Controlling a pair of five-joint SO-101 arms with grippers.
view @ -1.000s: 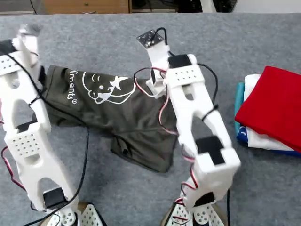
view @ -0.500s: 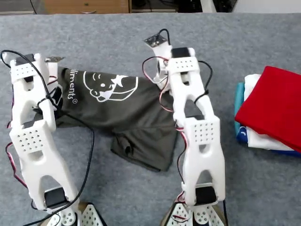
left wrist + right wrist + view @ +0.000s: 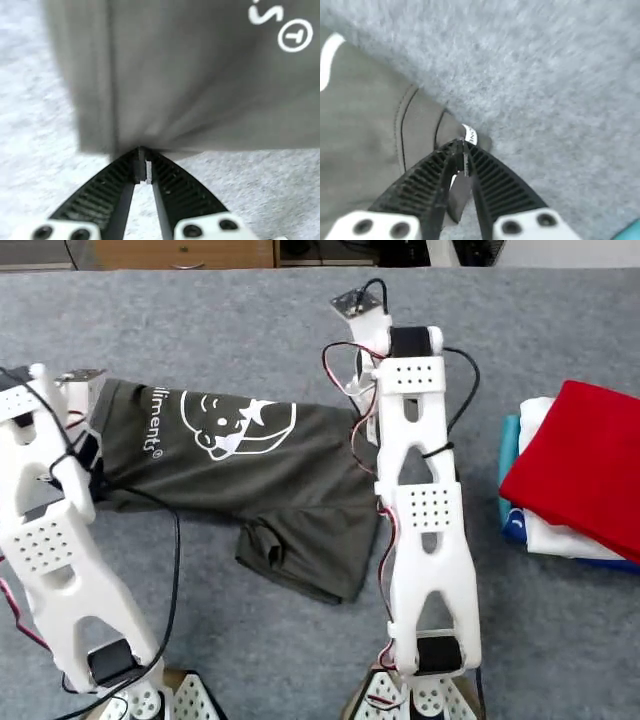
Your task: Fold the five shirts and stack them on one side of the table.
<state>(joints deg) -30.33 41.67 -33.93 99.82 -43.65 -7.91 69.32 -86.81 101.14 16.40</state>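
A dark olive shirt [image 3: 250, 480] with a white print lies stretched across the grey table between the two arms. My left gripper [image 3: 141, 167] is shut on the olive shirt [image 3: 200, 80] at its left edge, seen in the high view at the far left as the left gripper [image 3: 85, 410]. My right gripper [image 3: 461, 150] is shut on the collar end of the olive shirt [image 3: 365, 130], where a small white label shows; in the high view that right gripper [image 3: 358, 405] sits at the shirt's upper right corner. A sleeve [image 3: 300, 560] lies folded toward the front.
A stack of folded shirts [image 3: 575, 475], red on top over white and blue ones, rests at the table's right edge. Wooden furniture [image 3: 180, 252] stands behind the table's far edge. Both arm bases [image 3: 280, 700] stand at the front edge.
The right gripper moved right and slightly back and the left one toward the front, with the shirt held between them, pulling it flatter and straighter. The left arm shifted leftward at its elbow.
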